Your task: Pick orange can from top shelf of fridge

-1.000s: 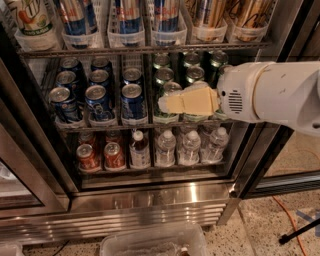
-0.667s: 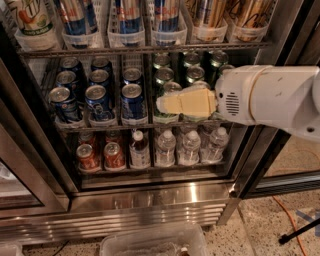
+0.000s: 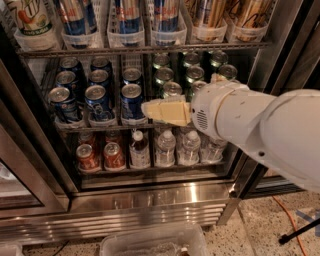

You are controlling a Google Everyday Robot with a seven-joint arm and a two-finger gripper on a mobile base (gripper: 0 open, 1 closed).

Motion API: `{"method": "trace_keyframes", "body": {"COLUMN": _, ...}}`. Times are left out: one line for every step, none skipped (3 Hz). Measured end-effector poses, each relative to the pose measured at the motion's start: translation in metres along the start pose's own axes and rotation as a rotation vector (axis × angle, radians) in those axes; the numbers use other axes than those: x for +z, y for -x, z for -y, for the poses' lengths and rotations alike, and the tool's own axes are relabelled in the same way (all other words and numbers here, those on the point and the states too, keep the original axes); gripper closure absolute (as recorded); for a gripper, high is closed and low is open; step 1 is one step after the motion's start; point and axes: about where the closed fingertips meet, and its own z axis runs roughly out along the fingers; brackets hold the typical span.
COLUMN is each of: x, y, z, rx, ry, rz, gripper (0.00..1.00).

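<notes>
Two tall copper-orange cans stand in clear bins at the right end of the top shelf [image 3: 150, 49] of the fridge [image 3: 150, 197]: one orange can [image 3: 207, 14] and a second one [image 3: 250, 14] to its right. Their tops are cut off by the picture's upper edge. My gripper [image 3: 147, 109], cream-coloured on a bulky white arm, points left in front of the middle shelf, before the green cans. It is well below and to the left of the orange cans and holds nothing that I can see.
Tall blue cans [image 3: 129, 15] fill the middle top bins. Short blue cans [image 3: 97, 97] and green cans [image 3: 172, 75] fill the middle rack. Red cans [image 3: 100, 155] and water bottles [image 3: 165, 147] stand below. A clear plastic bin [image 3: 152, 242] lies on the floor, and an orange cable [image 3: 287, 215] runs at the right.
My gripper has moved a little to the left and slightly down in front of the middle shelf. The arm now fills more of the right side.
</notes>
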Motion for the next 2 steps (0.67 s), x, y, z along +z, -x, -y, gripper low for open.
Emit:
{"method": "trace_keyframes", "body": {"x": 0.011, "y": 0.011, "z": -0.014, "rx": -0.046, "ry": -0.081, "rz": 0.064, "gripper": 0.0}}
{"method": "trace_keyframes", "body": {"x": 0.018, "y": 0.027, "z": -0.028, "rx": -0.053, "ry": -0.159, "rz": 0.136, "gripper": 0.0}}
